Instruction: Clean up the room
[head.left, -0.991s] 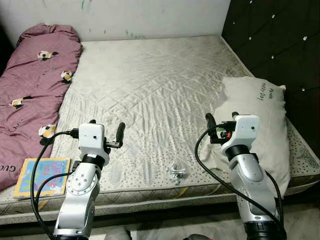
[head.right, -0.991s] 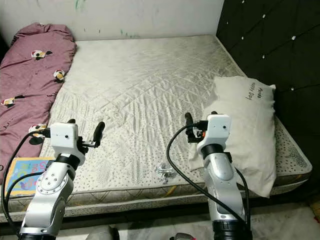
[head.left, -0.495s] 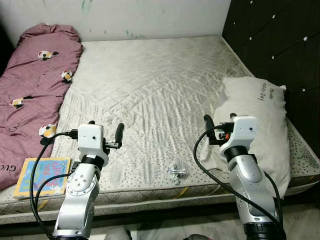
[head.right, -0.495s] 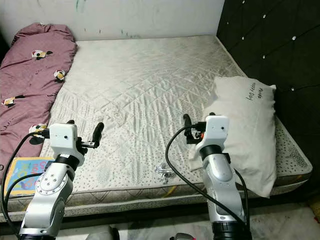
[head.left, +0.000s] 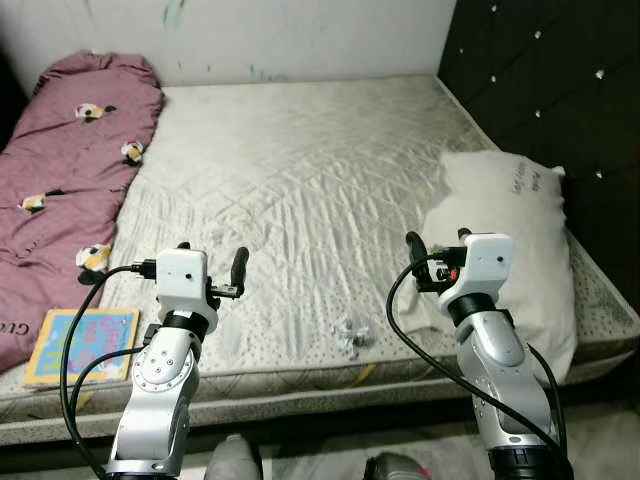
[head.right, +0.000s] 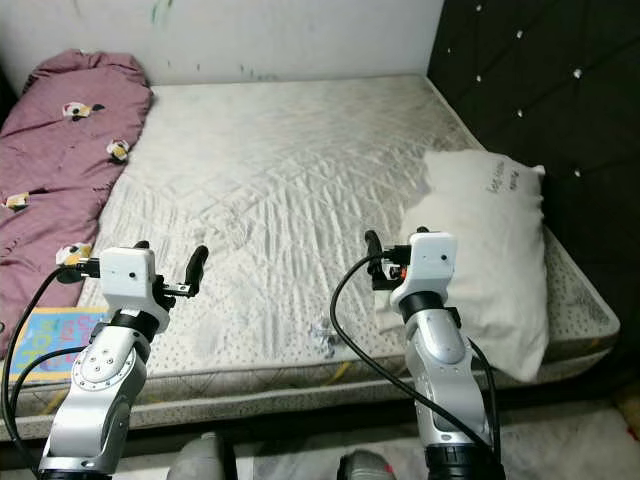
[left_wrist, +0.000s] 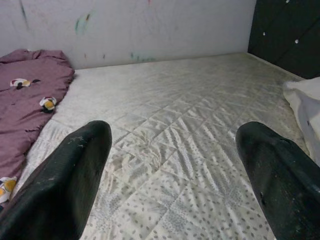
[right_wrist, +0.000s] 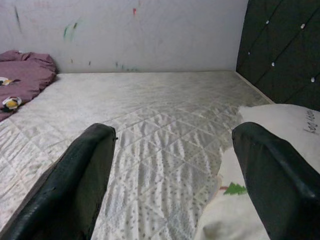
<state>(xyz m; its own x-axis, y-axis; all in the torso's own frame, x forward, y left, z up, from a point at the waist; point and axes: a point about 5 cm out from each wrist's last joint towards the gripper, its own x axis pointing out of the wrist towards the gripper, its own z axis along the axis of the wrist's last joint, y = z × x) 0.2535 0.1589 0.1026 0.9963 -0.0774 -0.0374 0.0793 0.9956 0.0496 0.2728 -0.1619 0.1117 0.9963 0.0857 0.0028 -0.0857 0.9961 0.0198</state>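
A bare quilted mattress (head.left: 300, 170) lies before me. On its left side is a purple blanket (head.left: 60, 170) with small animal prints. A white pillow (head.left: 510, 240) rests on the right side by the headboard. A colourful picture book (head.left: 85, 343) sits at the front left edge. A small crumpled clear wrapper (head.left: 348, 337) lies near the front edge, between my arms. My left gripper (head.left: 212, 262) is open above the front edge, right of the book. My right gripper (head.left: 437, 243) is open beside the pillow's near corner. Both hold nothing.
A dark tufted headboard (head.left: 545, 90) runs along the right. A white wall (head.left: 260, 35) with paint marks closes the far end. The floor (head.left: 320, 455) shows at the bed's foot, where two grey rounded shapes sit at the bottom edge.
The whole picture has shifted slightly, so the camera has moved: the bed looks a little farther and more floor shows. Both grippers keep their pose and stay open.
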